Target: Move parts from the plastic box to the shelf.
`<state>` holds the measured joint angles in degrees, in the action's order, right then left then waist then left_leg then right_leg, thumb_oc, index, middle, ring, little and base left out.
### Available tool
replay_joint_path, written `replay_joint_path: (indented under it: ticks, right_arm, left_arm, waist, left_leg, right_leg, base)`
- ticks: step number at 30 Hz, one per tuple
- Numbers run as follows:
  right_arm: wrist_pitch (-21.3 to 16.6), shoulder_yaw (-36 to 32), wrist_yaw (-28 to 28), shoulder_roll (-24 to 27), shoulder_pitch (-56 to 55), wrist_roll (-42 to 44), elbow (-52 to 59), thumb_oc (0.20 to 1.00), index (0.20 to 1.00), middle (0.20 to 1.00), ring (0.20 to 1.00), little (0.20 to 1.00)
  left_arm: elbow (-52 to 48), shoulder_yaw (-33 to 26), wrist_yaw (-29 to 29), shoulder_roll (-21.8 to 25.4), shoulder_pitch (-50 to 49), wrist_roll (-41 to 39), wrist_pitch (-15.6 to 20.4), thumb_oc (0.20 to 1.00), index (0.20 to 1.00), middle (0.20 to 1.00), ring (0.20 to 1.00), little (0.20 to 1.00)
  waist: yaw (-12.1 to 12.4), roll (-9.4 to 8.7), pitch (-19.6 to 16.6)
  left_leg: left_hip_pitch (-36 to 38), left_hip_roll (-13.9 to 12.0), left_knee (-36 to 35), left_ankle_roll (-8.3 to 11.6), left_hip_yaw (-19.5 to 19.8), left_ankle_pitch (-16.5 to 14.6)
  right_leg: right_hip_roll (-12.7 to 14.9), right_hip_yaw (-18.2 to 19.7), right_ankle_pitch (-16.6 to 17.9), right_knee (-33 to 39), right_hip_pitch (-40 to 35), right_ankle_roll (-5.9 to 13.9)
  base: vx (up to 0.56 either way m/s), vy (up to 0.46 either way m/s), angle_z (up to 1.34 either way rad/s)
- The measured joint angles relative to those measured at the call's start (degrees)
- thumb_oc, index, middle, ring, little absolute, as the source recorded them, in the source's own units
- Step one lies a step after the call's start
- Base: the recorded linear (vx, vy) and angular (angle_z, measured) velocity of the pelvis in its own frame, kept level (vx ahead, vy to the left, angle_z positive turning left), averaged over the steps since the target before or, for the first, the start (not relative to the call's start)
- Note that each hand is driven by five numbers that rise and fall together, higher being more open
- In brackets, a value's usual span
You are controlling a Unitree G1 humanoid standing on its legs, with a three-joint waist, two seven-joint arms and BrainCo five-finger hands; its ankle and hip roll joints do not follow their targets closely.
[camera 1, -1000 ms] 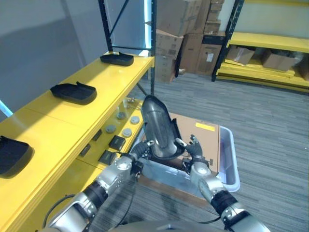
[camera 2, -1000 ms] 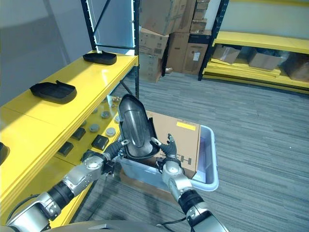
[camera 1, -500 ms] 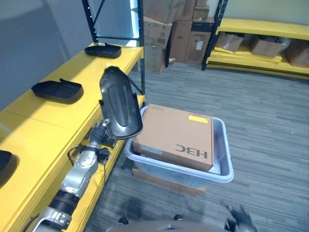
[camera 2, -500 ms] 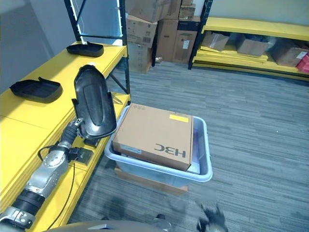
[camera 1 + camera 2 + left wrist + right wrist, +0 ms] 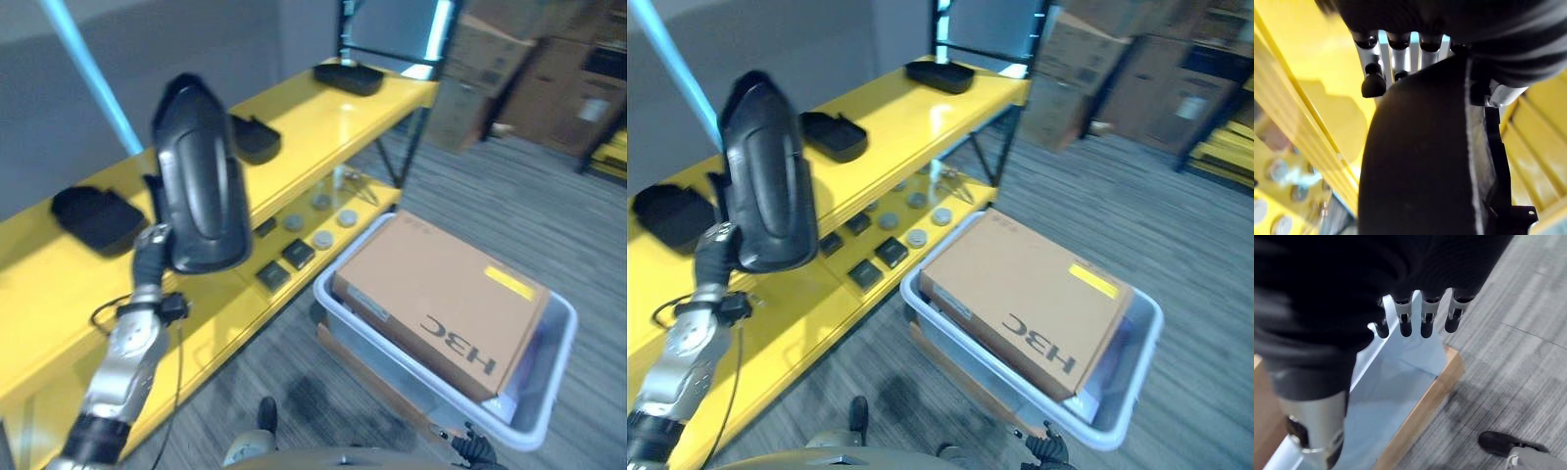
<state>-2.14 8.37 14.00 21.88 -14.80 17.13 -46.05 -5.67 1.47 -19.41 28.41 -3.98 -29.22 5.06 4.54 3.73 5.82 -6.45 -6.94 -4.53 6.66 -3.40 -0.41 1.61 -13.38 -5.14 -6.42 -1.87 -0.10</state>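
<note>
The left hand (image 5: 149, 257) grips the bottom edge of a long black part (image 5: 196, 181) and holds it upright over the yellow shelf (image 5: 323, 122) — other black parts (image 5: 96, 215) lie there. The plastic box (image 5: 549, 392) sits on a brown base on the floor beside the shelf with a cardboard box (image 5: 441, 304) in it; the right hand (image 5: 1420, 316) hangs open — fingers relaxed — beside the box.

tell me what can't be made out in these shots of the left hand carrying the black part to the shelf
- Left hand grip: head views, the black part covers the fingers.
- Plastic box contents: the cardboard box lies on top.
- Small items on the lower shelf: too small to identify.
</note>
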Motion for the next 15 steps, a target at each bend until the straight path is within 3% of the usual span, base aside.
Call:
replay_joint_path:
  ticks: [1,2,3,5,7,8,9,11,12,14,15]
  right_arm:
    - [0.5,0.0,-0.3,0.1,0.4,-1.0,-0.6,1.0,1.0,1.0,1.0,1.0]
    - [1.1,0.0,-0.4,0.2,1.1,-1.8,-1.7,1.0,1.0,1.0,1.0,1.0]
    - [1.5,0.0,-0.5,0.4,1.1,-1.8,-2.5,1.0,1.0,1.0,1.0,1.0]
    - [2.4,0.3,-0.4,0.8,0.6,-1.9,-3.6,1.0,1.0,1.0,1.0,1.0]
    - [2.4,1.4,-1.0,0.8,2.8,-2.9,-4.9,1.0,1.0,1.0,1.0,1.0]
    - [2.5,2.5,-1.0,0.7,5.1,-3.1,-4.3,1.0,1.0,1.0,1.0,1.0]
    - [2.4,3.6,-1.0,0.4,6.2,-3.2,-3.9,1.0,1.0,1.0,1.0,1.0]
    - [2.2,4.5,-1.1,1.0,6.7,-3.8,-1.9,1.0,1.0,1.0,1.0,1.0]
    - [1.9,4.3,-1.1,1.2,6.7,-4.0,-2.1,1.0,1.0,1.0,1.0,1.0]
    - [2.1,3.8,-1.3,1.4,5.0,-4.0,-4.0,1.0,1.0,1.0,1.0,1.0]
    - [2.5,4.0,-1.5,0.2,4.2,-4.0,-4.4,1.0,1.0,1.0,1.0,1.0]
  left_arm:
    - [0.2,-1.7,-0.3,0.1,-1.2,0.0,-0.1,0.2,0.2,0.2,0.2,0.2]
    - [0.8,-3.6,-0.7,0.6,-2.7,-0.7,-0.1,0.2,0.2,0.2,0.2,0.2]
    - [3.2,-3.9,-0.8,0.8,-1.7,-1.3,-0.1,0.2,0.2,0.2,0.2,0.2]
    - [7.3,-3.9,-1.6,0.6,0.1,-2.0,0.0,0.2,0.2,0.2,0.2,0.2]
    - [9.9,-3.6,-2.8,-0.2,1.3,-2.0,-0.3,0.2,0.2,0.2,0.2,0.2]
    - [10.6,-3.5,-3.3,-0.5,1.5,-1.9,-0.4,0.2,0.2,0.2,0.2,0.2]
    - [11.4,-3.3,-3.8,-0.6,2.1,-1.8,-0.7,0.2,0.2,0.2,0.2,0.2]
    - [10.7,-3.1,-4.1,-0.6,2.8,-1.0,-0.8,0.2,0.2,0.2,0.2,0.2]
    - [10.5,-3.1,-4.0,-0.6,3.0,-0.6,-0.8,0.2,0.2,0.2,0.2,0.2]
    - [11.2,-3.5,-3.3,-1.3,4.6,0.2,-0.8,0.2,0.2,0.2,0.2,0.2]
    - [11.1,-3.8,-3.3,-1.0,4.8,0.3,-1.0,0.2,0.2,0.2,0.2,0.2]
  waist:
    - [1.3,-1.36,0.5]
    - [2.4,-2.28,0.7]
    - [1.9,-2.68,0.7]
    - [0.4,-2.94,0.7]
    - [-0.7,-3.21,1.2]
    - [-1.0,-3.4,1.5]
    - [-2.5,-5.26,2.4]
    - [-3.2,-4.84,2.5]
    - [-3.2,-3.94,2.3]
    - [-4.2,-0.86,2.5]
    - [-4.1,-1.46,2.3]
  left_leg:
    - [-0.2,0.8,0.5,-1.8,-0.3,1.4]
    - [-0.6,1.2,1.1,-2.21,-3.1,2.2]
    - [-1.0,0.3,2.4,-1.24,-7.8,2.8]
    - [-0.9,-4.7,2.5,0.92,-18.8,4.1]
    - [-0.3,-9.5,2.8,2.26,-25.9,5.0]
    - [1.2,-10.9,4.5,2.35,-27.7,5.0]
    - [2.5,-10.9,6.3,2.72,-29.8,5.4]
    - [4.9,-10.8,7.4,2.55,-29.7,5.6]
    - [6.0,-10.8,7.4,2.17,-29.7,5.8]
    - [8.8,-9.1,5.5,-1.62,-29.3,8.2]
    - [8.5,-7.1,5.0,-2.2,-29.6,7.3]
  right_leg:
    - [1.1,-1.1,-0.4,0.0,0.4,-1.04]
    - [2.5,-3.8,0.9,0.4,-0.1,-1.07]
    - [3.1,-8.0,1.5,1.8,-1.7,-1.32]
    - [3.1,-14.2,1.6,3.2,-3.0,-1.56]
    - [3.1,-17.4,2.6,3.5,-3.0,-1.54]
    - [4.1,-20.5,3.6,4.6,-3.6,-1.37]
    - [5.6,-21.8,5.0,5.4,-4.8,-0.69]
    - [7.3,-22.5,5.2,5.5,-4.5,0.64]
    - [7.5,-22.6,5.0,5.0,-4.3,1.87]
    - [7.9,-20.3,3.9,0.8,-3.8,4.9]
    - [9.5,-17.8,2.2,-0.6,-2.9,6.14]
  base:
    - [-0.11,-0.037,0.9]
    - [-0.05,-0.02,1.18]
    - [-0.04,0.011,1.78]
    - [-0.04,0.047,1.82]
    - [-0.09,0.151,1.0]
    - [-0.07,0.215,0.83]
    - [-0.01,0.173,0.81]
    - [0.06,0.18,0.65]
    - [0.12,0.201,0.59]
    - [0.16,0.22,1.05]
    - [0.17,0.279,1.03]
